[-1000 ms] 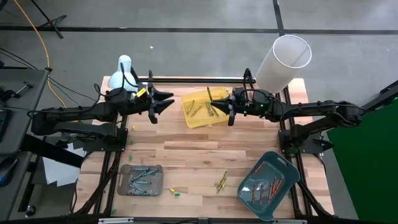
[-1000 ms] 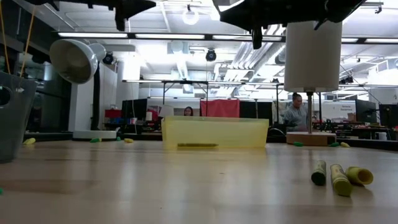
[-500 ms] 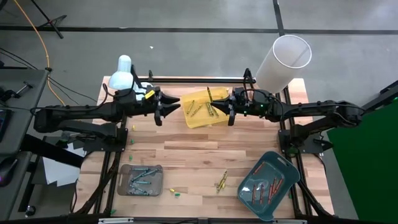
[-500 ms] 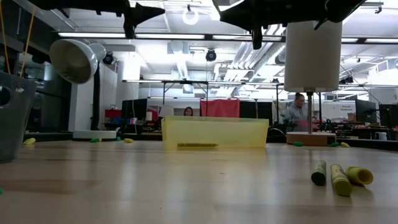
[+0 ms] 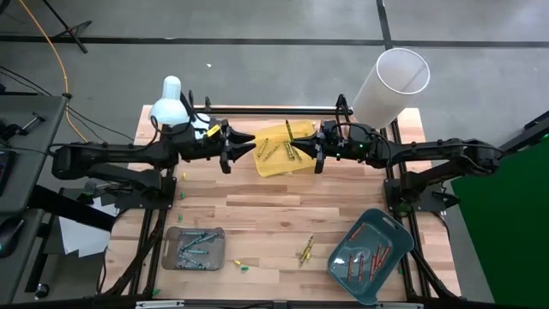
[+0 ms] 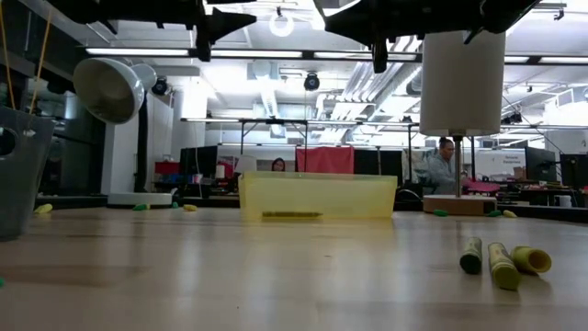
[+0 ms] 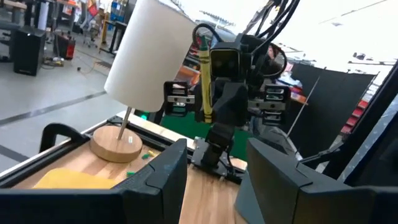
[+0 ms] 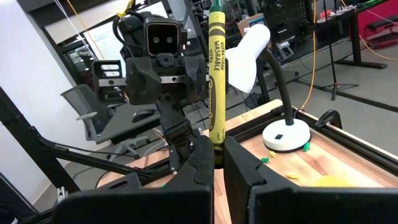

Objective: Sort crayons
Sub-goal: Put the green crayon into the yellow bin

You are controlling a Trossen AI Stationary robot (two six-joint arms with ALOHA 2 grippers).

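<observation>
My right gripper (image 8: 214,168) hangs level, high over the yellow tray (image 5: 276,163), shut on a yellow-olive crayon (image 8: 216,74). My left gripper (image 7: 214,180) faces it from the table's left, open, its fingertips (image 5: 250,140) over the tray's left edge, short of the crayon (image 7: 203,81). More yellow-olive crayons lie in the yellow tray. A few loose ones (image 5: 305,249) lie on the table near the front. The grey tray (image 5: 171,257) holds blue and green crayons. Red-orange ones lie in the teal tray (image 5: 390,225). My right gripper pinches the crayon's lower end (image 8: 214,138) between its two fingers. The fingers point level, coming from the table's right. The crayon stands upright above them, lifted clear of the tray and table.
A white desk lamp (image 5: 171,96) stands at the far left corner. A lamp with a tall white shade (image 5: 393,81) stands on a wooden base at the far right. Small green bits (image 5: 243,267) lie near the front edge. People show in the room beyond.
My left gripper has gone toward the table's right, closer to my right gripper and the upright crayon, staying open and level. My right gripper has kept still with the crayon.
</observation>
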